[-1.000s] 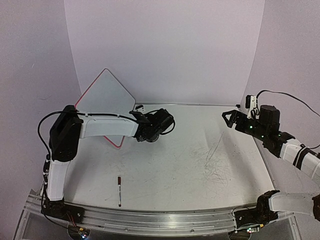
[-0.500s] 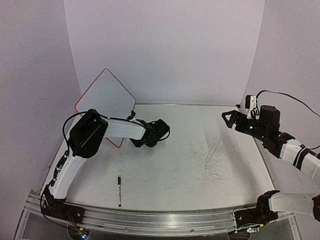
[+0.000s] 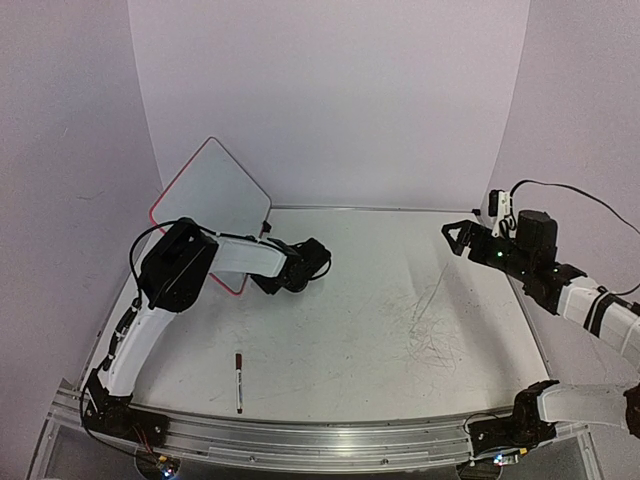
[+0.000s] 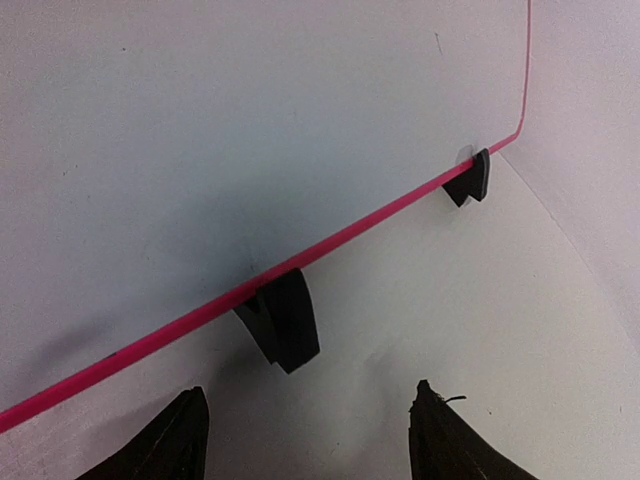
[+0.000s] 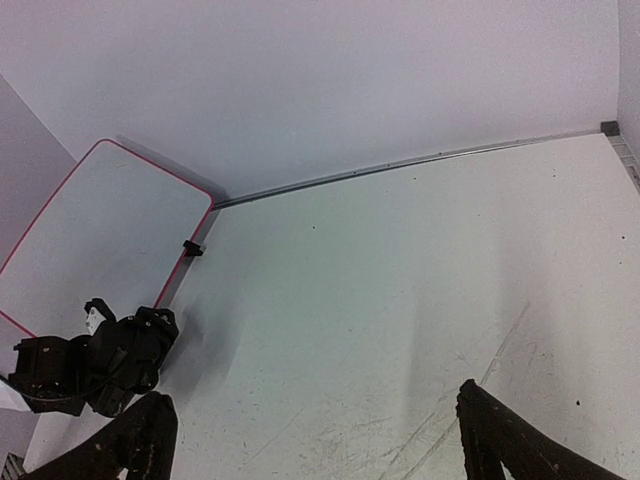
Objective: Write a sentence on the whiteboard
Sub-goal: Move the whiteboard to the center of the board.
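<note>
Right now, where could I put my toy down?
The middle of the table is bare, from the marker across to the right gripper, and back to the wall. The far left is crowded: the left gripper sits right at the bottom edge of the whiteboard.

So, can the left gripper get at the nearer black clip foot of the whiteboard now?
Probably yes. The left gripper is open and faces the clip foot under the pink edge of the whiteboard, and nothing stands between its fingers and the foot.
</note>
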Controlling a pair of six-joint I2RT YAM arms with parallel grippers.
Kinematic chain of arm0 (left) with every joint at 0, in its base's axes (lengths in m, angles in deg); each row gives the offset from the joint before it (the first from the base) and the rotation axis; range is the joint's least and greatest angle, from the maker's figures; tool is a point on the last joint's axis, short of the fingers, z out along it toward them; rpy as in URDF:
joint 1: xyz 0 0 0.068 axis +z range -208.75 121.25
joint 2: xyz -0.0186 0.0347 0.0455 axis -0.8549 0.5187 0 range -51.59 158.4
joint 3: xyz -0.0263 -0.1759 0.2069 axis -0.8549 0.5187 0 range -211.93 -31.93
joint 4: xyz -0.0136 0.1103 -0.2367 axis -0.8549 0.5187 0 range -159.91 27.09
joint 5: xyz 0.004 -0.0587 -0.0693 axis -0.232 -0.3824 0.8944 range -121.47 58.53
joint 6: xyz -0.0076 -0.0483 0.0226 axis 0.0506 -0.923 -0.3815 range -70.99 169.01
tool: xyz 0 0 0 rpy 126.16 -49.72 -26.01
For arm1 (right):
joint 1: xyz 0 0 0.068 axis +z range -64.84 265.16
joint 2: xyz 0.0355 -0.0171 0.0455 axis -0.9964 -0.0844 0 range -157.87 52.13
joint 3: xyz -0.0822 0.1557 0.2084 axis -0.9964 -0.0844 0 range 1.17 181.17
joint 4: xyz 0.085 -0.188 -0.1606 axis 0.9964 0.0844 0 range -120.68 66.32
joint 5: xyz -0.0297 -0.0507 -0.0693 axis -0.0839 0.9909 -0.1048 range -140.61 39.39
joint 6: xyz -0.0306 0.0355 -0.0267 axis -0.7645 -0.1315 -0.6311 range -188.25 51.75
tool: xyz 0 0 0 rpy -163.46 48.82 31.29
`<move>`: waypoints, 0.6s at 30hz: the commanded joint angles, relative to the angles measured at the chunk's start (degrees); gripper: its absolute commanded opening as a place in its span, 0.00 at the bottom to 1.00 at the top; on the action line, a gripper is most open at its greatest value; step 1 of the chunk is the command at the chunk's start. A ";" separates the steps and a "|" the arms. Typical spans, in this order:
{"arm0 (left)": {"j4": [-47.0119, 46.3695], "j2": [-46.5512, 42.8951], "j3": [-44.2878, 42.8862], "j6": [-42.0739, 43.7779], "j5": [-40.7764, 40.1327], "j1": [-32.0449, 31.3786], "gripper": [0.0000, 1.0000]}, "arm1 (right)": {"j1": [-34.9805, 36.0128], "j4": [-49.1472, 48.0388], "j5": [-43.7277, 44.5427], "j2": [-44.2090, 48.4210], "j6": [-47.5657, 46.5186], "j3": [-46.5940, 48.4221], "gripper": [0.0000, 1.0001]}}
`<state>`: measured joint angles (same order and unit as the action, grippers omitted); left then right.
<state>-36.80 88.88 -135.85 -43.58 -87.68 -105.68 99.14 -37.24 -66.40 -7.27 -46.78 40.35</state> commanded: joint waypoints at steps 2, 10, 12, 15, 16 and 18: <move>1.35 0.25 -1.03 -1.65 -2.16 1.47 0.69 | 0.35 -2.86 0.13 -0.64 -0.46 -0.68 0.98; 1.44 0.33 -1.24 -0.80 -3.60 2.29 0.55 | 0.33 -3.02 0.04 -0.61 -0.22 -0.82 0.98; 1.44 0.32 -0.98 -0.57 -3.86 2.29 0.52 | 0.35 -3.07 0.26 -0.54 -0.17 -1.09 0.98; 1.42 0.03 -0.29 -0.21 -4.21 2.30 0.45 | 0.35 -3.20 0.10 -0.71 -0.08 -1.29 0.98; 1.38 -0.10 0.01 -0.01 -4.41 2.28 0.43 | 0.35 -3.20 -0.02 -0.78 -0.09 -1.29 0.98; 1.37 -0.27 0.55 0.30 -4.61 2.28 0.38 | 0.35 -3.20 -0.04 -0.68 0.03 -1.38 0.98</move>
<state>-36.76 89.20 -135.78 -44.01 -89.86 -103.55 99.14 -37.60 -66.40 -8.03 -46.76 39.35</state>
